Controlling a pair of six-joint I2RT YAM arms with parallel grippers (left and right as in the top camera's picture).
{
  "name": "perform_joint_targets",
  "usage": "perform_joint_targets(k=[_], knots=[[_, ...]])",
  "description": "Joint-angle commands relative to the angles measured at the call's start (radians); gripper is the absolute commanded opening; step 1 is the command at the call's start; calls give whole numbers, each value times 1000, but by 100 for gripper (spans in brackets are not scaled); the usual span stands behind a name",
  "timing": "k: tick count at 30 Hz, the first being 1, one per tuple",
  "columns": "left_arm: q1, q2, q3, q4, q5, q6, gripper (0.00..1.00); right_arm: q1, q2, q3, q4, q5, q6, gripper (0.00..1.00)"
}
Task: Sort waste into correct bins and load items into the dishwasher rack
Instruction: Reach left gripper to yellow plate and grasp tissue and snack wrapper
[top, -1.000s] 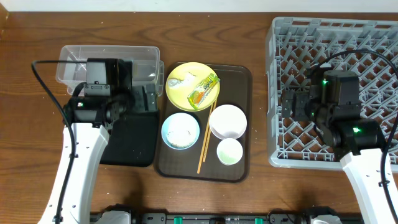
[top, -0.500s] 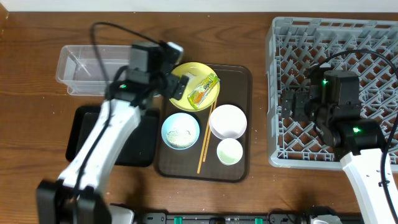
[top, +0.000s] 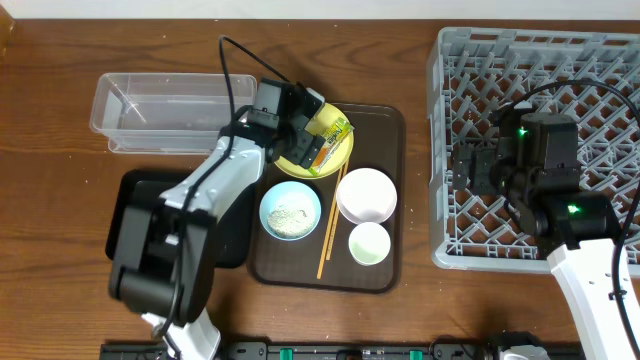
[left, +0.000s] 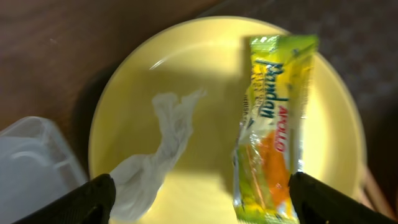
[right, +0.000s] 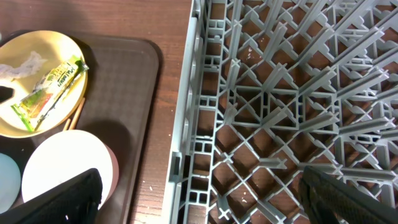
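Observation:
The yellow plate (top: 343, 160) on the brown serving tray holds the green-and-orange wrapper (top: 331, 140) and a crumpled white tissue (left: 155, 158). My left gripper (top: 308, 138) is open just above this plate (left: 205, 118), with one finger beside the tissue and the other beside the wrapper (left: 273, 130). The light blue bowl (top: 291, 210) holds rice-like scraps. The white bowl (top: 366, 195), small white cup (top: 369, 243) and chopsticks (top: 330, 225) lie on the same tray. My right gripper (top: 462, 170) is open and empty over the left edge of the grey dishwasher rack (top: 540, 60).
The clear tub (top: 165, 110) stands at the back left, with the black tray (top: 232, 240) in front of it, partly under my left arm. The brown serving tray (top: 385, 130) lies between them and the rack (right: 280, 93).
My left arm has swung right from over the black tray and tub to above the yellow plate. The right arm has not moved.

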Motion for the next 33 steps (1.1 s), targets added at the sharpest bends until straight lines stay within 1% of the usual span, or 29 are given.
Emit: perform_joint_targets(k=[1,3,5,6,10,14,20,22,23,25,28,33], knots=[[6,43,27,27,-64,10,86,-6,-1,20,-1,0,-2,99],[6,64,27,36,-64,11,85,-6,-1,20,-1,0,-2,99],[6,83,27,37,-68,11,80,-5,-1,20,-1,0,-2,99],[6,93,27,37,-76,11,77,-6,-1,20,-1,0,-2,99],[6,108,27,34,-101,11,67,-6,-1,20,-5,0,-2,99],[6,108,27,34,-101,10,46,-6,-1,20,-5,0,-2,99],[6,103,27,29,-101,10,24,-6,-1,20,-8,0,-2,99],[6,90,27,29,-101,10,19,-6,-1,20,-9,0,-2,99],[6,81,27,27,-100,10,13,-6,-1,20,-9,0,-2,99],[6,50,27,25,-100,-6,6,-6,-1,20,-9,0,-2,99],[6,-3,27,22,-100,-48,6,-6,-1,20,-9,0,-2,99],[9,-103,27,-5,-101,-47,6,-6,-1,20,-8,0,-2,99]])
